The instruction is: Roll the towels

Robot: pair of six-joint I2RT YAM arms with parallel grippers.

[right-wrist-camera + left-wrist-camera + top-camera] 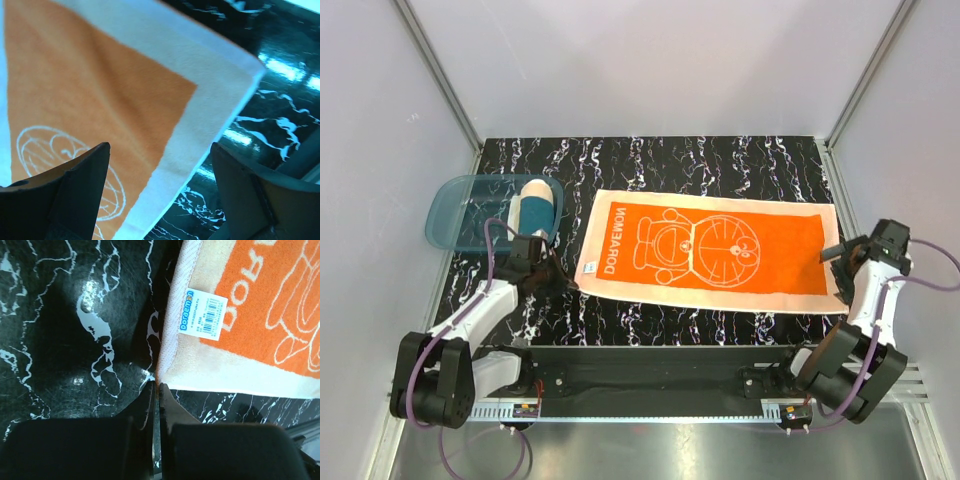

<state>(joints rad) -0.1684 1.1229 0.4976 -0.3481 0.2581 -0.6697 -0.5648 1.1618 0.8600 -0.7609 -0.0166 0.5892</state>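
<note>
Orange towel (710, 252) lies flat on table (720, 160), long axis left-right between arms. Left end effector (158, 392) closed, pinching its near-left corner; right end effector (160, 150) open, over near-right corner.

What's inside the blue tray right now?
One rolled teal towel, cream end showing, lies in the tray at its right side. The floor beneath it is covered; nothing else visible inside.

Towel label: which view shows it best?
Left wrist. The label sits close and sharp on the orange towel's cream border, with its print and barcode visible. Top external shows the whole towel, label too small to make out. Right wrist shows only a corner at the other end, no label.
</note>
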